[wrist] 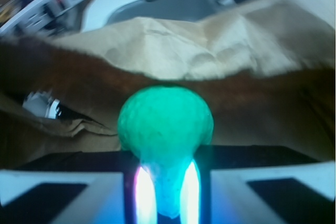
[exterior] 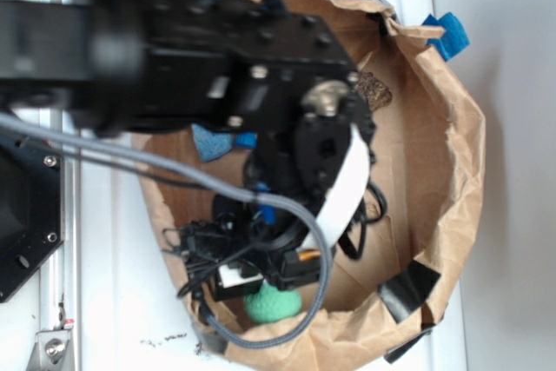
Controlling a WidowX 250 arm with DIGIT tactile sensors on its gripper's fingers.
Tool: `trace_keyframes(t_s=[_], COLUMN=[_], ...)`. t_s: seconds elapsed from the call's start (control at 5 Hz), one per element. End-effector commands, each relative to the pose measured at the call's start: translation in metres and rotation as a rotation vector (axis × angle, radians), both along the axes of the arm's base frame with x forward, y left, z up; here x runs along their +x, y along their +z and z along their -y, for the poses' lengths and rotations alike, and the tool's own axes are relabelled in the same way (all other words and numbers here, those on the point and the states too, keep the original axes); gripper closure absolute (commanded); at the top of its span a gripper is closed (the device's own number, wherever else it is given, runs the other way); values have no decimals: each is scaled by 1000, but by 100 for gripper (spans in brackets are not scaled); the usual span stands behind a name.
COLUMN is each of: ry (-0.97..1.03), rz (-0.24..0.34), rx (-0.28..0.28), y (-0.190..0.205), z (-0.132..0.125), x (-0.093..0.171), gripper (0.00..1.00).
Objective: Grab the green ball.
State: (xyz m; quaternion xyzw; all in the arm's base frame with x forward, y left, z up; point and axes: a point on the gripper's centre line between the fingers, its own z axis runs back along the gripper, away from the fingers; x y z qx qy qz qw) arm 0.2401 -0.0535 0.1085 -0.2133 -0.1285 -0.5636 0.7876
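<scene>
Paper bag point(exterior: 452, 154), brown, lies opened out on the white table point(exterior: 512, 41) as a wide crumpled basin; its wall fills the background of the wrist view. Black tape patches point(exterior: 408, 288) sit on the lower right rim. Blue scraps point(exterior: 445, 34) show at the upper right edge and under the arm.

Arm point(exterior: 200, 49), black, reaches over the bag from the left and hides most of the floor. Grey cable point(exterior: 174, 171) loops down around the wrist.

Gripper point(exterior: 261, 271) is low inside the bag, near its lower rim. In the wrist view the fingers point(wrist: 144, 195) flank the lower part of the green ball point(wrist: 165, 121), with glare on their inner faces. They are pressing on it.

Green ball is held at the gripper tip, close to the bag wall behind it.

Judgement: step in hand is the closing pinch. To do it well, keep the ball centred between the fingers, hold steadily so it does not squirt forward against the paper, and seat the fingers past its widest part before lifting. Avoid snagging the paper.
</scene>
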Motion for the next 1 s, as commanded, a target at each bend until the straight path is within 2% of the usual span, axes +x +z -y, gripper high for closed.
trace_keyframes(t_s=[0.0, 0.4, 0.6, 0.8], ry=[492, 996, 1107, 1134], rz=[-162, -190, -196, -198], rx=[187, 205, 242, 280], y=[23, 48, 58, 63], z=[-23, -50, -52, -53], x=[2, -12, -4, 7], gripper=[100, 100, 100, 100])
